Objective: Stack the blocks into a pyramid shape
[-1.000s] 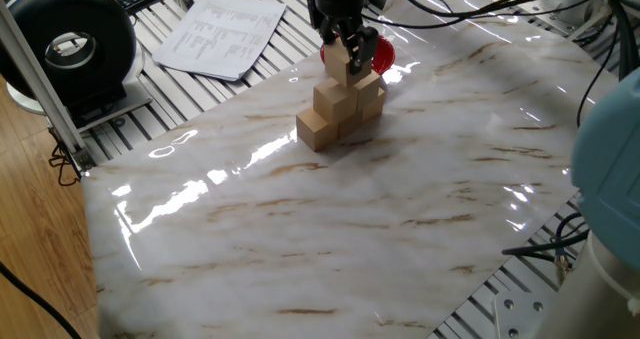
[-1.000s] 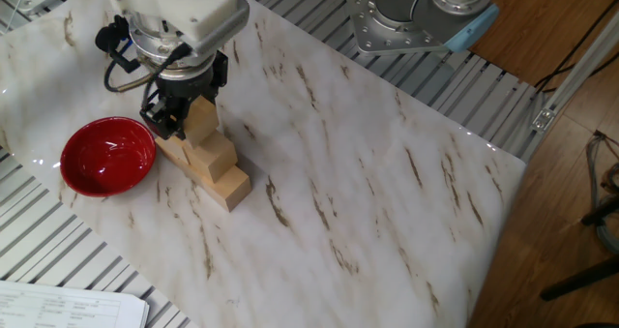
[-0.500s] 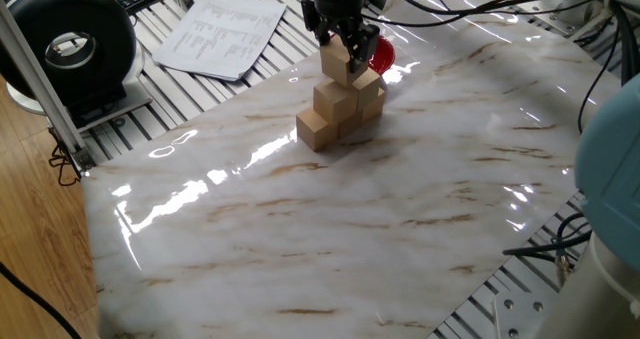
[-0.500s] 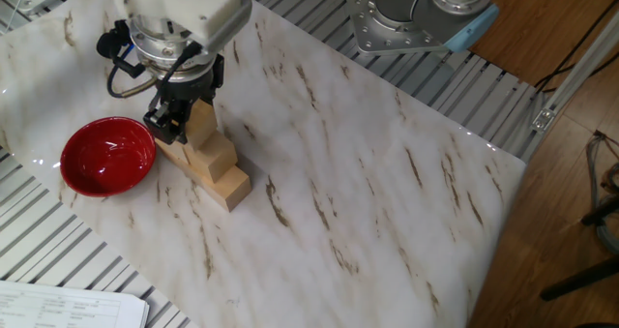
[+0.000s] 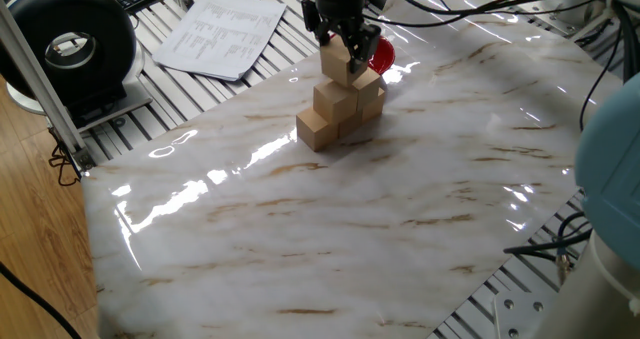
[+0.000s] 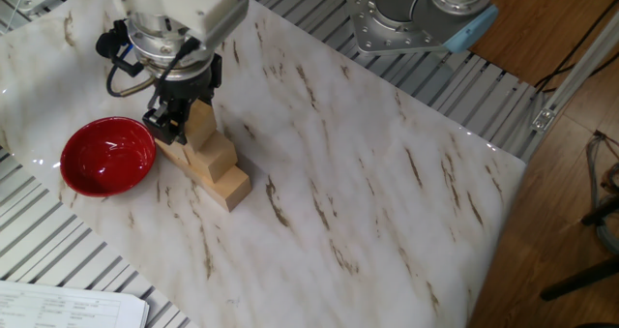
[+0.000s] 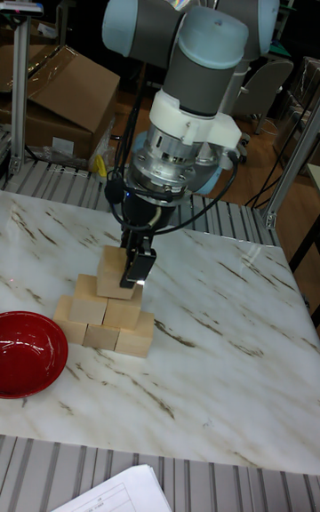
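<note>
Claw (image 7: 133,268) still pinches the top block (image 7: 114,275), seated atop the blocks (image 7: 105,323) on the marble worktop (image 7: 222,361); pyramid looks complete pending release.

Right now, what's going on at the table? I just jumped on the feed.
The gripper is at the top of a pyramid of wooden blocks, its fingers closed around the top block. That block sits on the two-block middle row, which rests on a three-block base, so the shape looks complete but the block is not yet released. The red bowl stands beside the stack on the marble-patterned table, apart from the blocks.
</note>
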Robot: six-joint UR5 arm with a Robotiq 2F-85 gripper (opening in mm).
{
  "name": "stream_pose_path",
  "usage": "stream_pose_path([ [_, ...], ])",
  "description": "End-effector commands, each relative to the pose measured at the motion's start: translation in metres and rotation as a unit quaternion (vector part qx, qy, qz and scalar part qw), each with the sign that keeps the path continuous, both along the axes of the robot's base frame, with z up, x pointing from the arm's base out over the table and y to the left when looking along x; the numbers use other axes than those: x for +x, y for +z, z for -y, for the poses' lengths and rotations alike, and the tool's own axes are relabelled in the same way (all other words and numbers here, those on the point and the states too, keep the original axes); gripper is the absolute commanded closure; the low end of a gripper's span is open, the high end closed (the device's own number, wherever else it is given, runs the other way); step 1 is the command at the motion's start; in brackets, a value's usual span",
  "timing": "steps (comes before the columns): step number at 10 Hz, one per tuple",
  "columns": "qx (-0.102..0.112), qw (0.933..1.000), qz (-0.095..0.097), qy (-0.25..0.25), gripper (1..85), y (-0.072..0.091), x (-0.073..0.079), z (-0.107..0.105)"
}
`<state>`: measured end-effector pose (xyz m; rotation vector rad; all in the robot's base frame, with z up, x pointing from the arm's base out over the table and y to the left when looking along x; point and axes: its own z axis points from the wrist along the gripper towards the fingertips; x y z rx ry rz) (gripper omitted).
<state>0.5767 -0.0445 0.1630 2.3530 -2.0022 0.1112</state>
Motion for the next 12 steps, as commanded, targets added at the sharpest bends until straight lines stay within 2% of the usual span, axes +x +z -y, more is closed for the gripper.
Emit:
stream_pose_path([
  [1, 0.012, 0.9999, 0.001, 0.003, 85.0, -0.0019, -0.0008, 0.0037],
  [5, 0.018, 0.9998, 0.003, -0.003, 85.0, -0.0041, -0.0006, 0.0074],
  [12, 0.024, 0.9992, -0.012, -0.03, 85.0, -0.0056, -0.003, 0.0079],
])
